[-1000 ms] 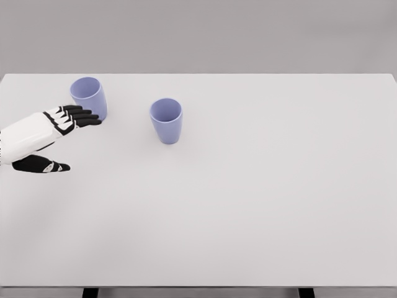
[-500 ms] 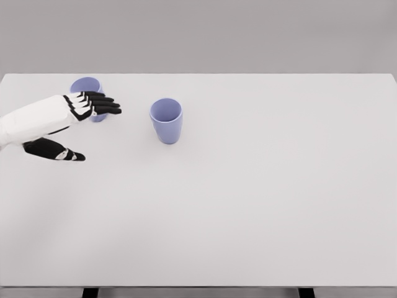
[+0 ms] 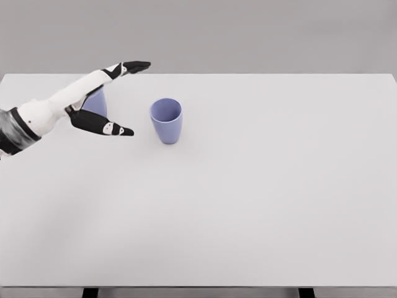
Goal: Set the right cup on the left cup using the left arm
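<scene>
Cup upright, apart from open left hand.

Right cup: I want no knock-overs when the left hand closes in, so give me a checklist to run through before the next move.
1. Right cup upright, mouth open: ok.
2. Left hand open, holding nothing: ok.
3. Hand touching the right cup: not ok, a gap remains.
4. Left cup upright and ready to receive: cannot tell, the arm hides most of it.
5. Table between hand and right cup free of other things: ok.
6. Right arm out of the way: ok, not in view.
</scene>
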